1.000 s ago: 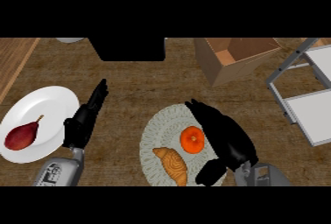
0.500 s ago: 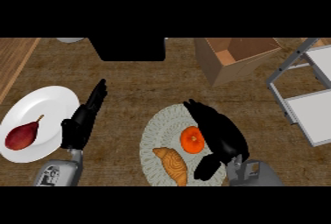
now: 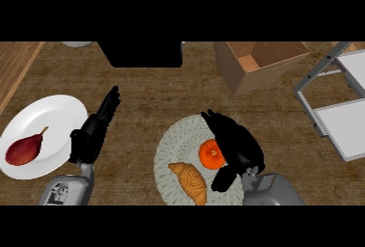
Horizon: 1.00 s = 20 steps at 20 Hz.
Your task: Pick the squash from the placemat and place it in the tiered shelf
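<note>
An orange squash (image 3: pixel 210 153) lies on the round grey placemat (image 3: pixel 175 144), partly covered by my right hand (image 3: pixel 234 142). That hand lies over the mat with straight fingers pointing up-left, its thumb reaching down below the squash; it is open and does not hold the squash. A croissant (image 3: pixel 191 181) sits on the mat's lower part. The white tiered shelf (image 3: pixel 341 113) stands at the right edge. My left hand (image 3: pixel 92 132) rests open beside the white plate, fingers pointing up.
A white plate (image 3: pixel 53 108) at the left carries a dark red pear (image 3: pixel 25 149). An open cardboard box (image 3: pixel 260 62) stands at the top right, next to the shelf. A black object (image 3: pixel 143 53) sits at the top centre.
My right hand has shifted left over the mat, now covering the squash's right side. The left hand has not moved.
</note>
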Each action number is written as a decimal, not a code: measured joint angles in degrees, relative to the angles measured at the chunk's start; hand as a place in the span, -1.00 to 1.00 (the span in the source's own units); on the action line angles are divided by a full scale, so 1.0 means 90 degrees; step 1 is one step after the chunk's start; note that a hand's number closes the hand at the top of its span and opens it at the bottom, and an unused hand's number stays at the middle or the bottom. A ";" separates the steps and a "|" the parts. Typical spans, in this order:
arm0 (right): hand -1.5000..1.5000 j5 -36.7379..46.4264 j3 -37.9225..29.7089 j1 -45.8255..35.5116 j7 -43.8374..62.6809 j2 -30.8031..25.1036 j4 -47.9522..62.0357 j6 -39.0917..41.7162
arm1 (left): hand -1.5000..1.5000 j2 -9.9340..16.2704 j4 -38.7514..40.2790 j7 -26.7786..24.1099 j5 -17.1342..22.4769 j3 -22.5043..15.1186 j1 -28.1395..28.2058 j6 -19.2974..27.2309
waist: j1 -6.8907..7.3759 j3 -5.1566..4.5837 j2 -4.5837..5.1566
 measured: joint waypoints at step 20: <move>-1.00 0.0776 -0.0350 0.0258 -0.1098 0.0365 0.1173 -0.0346 | 0.00 -0.0209 0.0080 -0.0037 -0.0194 0.0269 -0.0075 -0.0223 | -0.0005 0.0000 0.0000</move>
